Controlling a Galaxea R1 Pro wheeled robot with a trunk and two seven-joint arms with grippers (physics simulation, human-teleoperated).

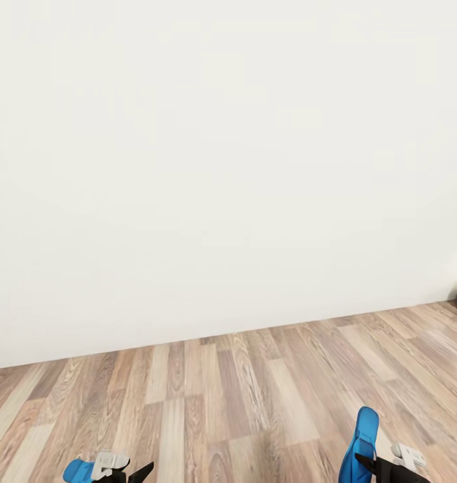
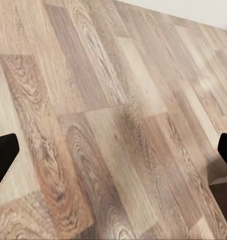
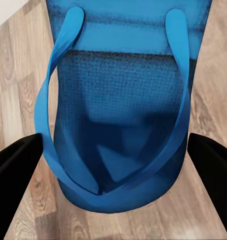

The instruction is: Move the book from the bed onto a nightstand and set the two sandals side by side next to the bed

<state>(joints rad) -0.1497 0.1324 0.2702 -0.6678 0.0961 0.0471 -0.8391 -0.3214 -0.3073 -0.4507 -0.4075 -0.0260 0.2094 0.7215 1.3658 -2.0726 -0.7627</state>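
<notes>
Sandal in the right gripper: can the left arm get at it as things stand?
Probably yes. The sandal sticks up out of the right gripper, with bare floor between it and the left gripper, whose fingers are apart. A blue thing sits beside that gripper; unclear what.

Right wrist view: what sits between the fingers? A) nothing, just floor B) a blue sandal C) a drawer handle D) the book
B: a bright blue sandal, straps and textured sole showing, lies between the two dark fingers over the wood-plank floor; in the head view a blue sandal stands up at the right gripper.
</notes>
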